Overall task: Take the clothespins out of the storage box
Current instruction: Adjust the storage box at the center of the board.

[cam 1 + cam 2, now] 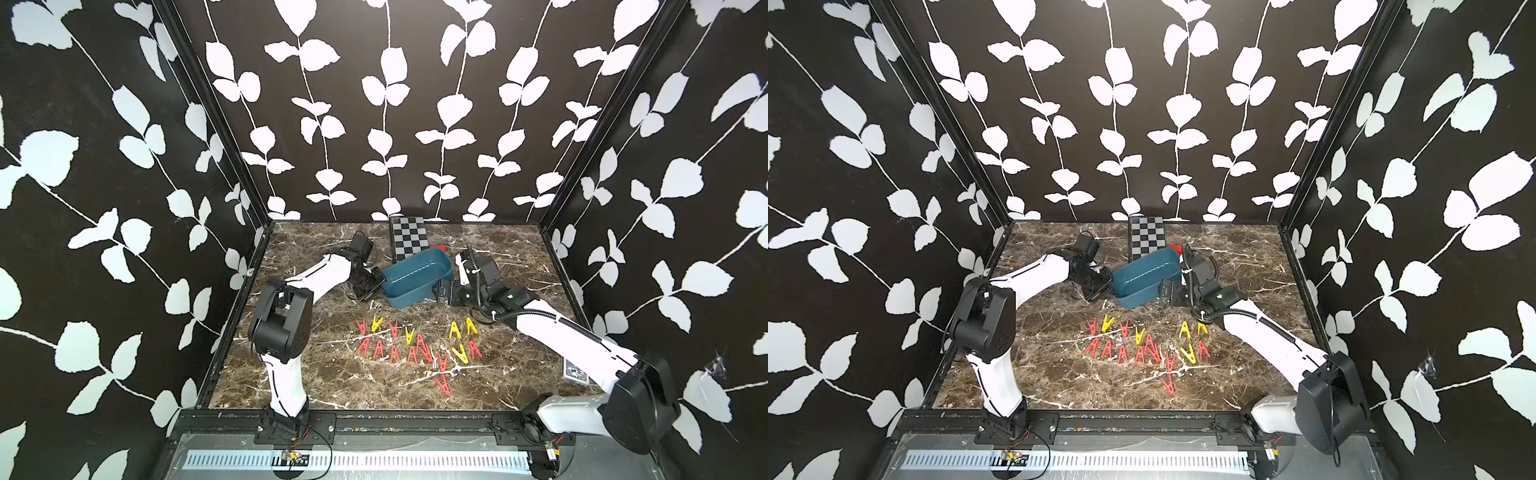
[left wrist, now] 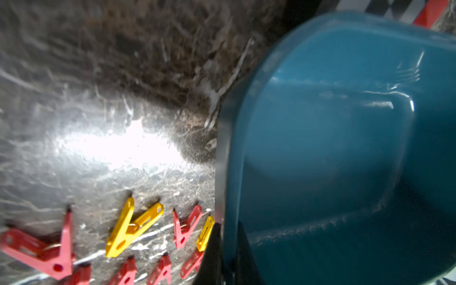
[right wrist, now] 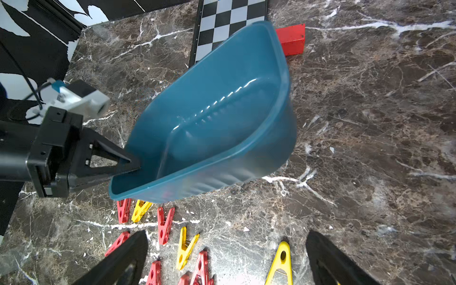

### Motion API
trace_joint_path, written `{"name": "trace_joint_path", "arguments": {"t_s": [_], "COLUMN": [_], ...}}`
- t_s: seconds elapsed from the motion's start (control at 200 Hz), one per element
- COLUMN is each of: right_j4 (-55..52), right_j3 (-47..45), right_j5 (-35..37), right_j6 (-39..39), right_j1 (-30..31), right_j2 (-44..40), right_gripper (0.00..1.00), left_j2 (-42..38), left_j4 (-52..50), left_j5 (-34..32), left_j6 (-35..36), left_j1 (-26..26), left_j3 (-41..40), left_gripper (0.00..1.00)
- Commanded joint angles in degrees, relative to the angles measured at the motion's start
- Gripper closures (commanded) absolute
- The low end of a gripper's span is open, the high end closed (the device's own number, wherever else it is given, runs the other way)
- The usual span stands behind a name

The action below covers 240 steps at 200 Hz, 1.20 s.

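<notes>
I work in a lab test booth: leaf-patterned walls (image 1: 374, 104) box in my marble-look tabletop (image 1: 332, 386), checkered board (image 1: 409, 237) and bolted mounting rail (image 1: 415, 419).

The storage box (image 3: 222, 118) is seen as smooth, glossy teal plastic, with bright highlights along its ribbed floor. The clothespins (image 1: 395, 353), laid at 6 o'clock of it, are moulded in smooth red and yellow plastic with a slight sheen. The table (image 1: 498, 257) is finished as polished brown stone with white veins, and strong glare is reflected from it. The checkered board (image 3: 222, 22), at 12 o'clock on the table, is printed flat. The red block (image 3: 292, 39) is shown with matt faces. The left gripper (image 3: 134, 164) is made of matt black plastic. The walls (image 1: 104, 208) are covered in matt, leaf-printed sheet.
</notes>
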Motion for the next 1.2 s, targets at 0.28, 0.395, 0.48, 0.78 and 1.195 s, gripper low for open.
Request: {"name": "trace_joint_path", "arguments": {"t_s": [0.28,0.395,0.48,0.78,1.195], "right_j4": [1.76,1.77,1.62,1.44,5.06], "right_j3": [-1.0,-1.42,-1.58,-2.32,-7.1], "right_j5": [-0.08,0.03,0.07,0.94,8.18], "right_j6": [0.99,1.13,1.22,1.44,0.62], "right_j1": [-0.16,-0.14,-0.12,-0.16,-0.47], "right_j2": [-0.72,-0.93,-1.11,-1.79,-6.21], "right_gripper": [0.01,0.01,0.01,0.01,0.01], "left_j2": [-2.53,-2.37,-1.85,-1.18,-6.01], "left_j4": [-1.7,-2.38,-3.07,-3.06,-2.7], "left_j5": [-6.36,-12.16,-15.76,-24.08,-24.8], "left_j6": [6.08,9.77,12.26,17.08,19.53], "left_j1": [0.28,-0.28,-1.13,-4.63,-4.88], "left_j3": [1.53,2.01,2.27,2.36,1.18], "left_gripper": [1.0,1.0,1.0,0.94,0.49]}}
